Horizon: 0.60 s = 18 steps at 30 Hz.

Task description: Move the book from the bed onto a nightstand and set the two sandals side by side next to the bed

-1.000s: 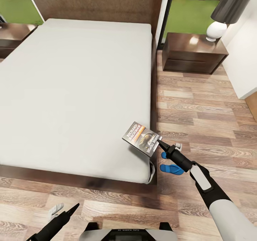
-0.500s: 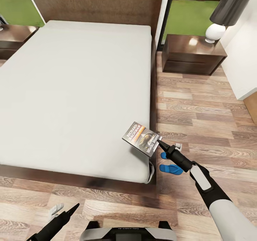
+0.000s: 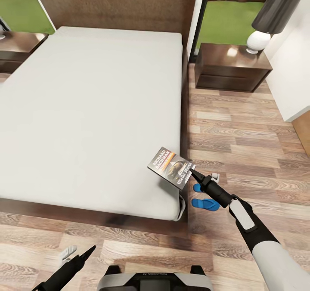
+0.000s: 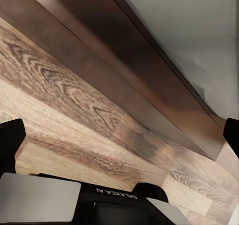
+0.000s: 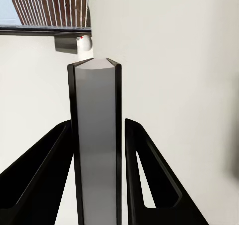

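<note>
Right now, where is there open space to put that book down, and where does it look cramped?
The right nightstand has bare top in front of its lamp; the left nightstand shows bare top too. The mattress is open. It is tight by the bed's corner, where blue sandals lie under the right end effector gripping the book.

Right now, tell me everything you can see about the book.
The book is a thin paperback with a dark cover, an orange band, white lettering and a picture. It sits at the bed's near right corner, jutting past the mattress edge. The right gripper is clamped on its outer edge; in the right wrist view it stands edge-on between the fingers.
</note>
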Motion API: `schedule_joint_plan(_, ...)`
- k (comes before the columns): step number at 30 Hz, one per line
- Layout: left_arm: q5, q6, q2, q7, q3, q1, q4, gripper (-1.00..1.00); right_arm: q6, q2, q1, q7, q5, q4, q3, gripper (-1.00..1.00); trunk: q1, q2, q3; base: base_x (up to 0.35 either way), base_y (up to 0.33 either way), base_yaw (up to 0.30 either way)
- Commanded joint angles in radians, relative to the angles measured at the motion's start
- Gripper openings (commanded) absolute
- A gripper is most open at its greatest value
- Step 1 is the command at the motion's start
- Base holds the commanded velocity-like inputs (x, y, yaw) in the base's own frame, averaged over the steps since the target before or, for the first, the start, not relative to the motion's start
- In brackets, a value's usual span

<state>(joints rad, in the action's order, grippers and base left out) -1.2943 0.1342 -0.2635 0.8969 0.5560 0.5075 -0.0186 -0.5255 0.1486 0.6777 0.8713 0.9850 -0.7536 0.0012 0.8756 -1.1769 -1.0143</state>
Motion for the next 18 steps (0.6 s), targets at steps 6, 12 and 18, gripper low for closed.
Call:
schedule_joint_plan(6, -0.005, 0.007, 0.001, 0.001, 0.008, 0.0, 0.0, 1.0, -0.006, 0.0, 0.0, 0.0, 0.006, 0.0, 0.0, -1.0, -0.023, 0.042, 0.019, 0.0, 0.0, 0.0)
schedule_joint_plan(12, -0.005, 0.007, 0.0, 0.001, 0.008, 0.0, 0.0, 1.0, -0.005, 0.0, 0.0, 0.0, 0.006, 0.0, 0.0, -1.0, -0.023, 0.042, 0.027, 0.0, 0.0, 0.0)
schedule_joint_plan(18, -0.005, 0.007, 0.0, 0.002, 0.008, 0.0, 0.0, 1.0, -0.005, 0.0, 0.0, 0.0, 0.006, 0.0, 0.0, -1.0, -0.023, 0.042, 0.036, 0.0, 0.0, 0.0)
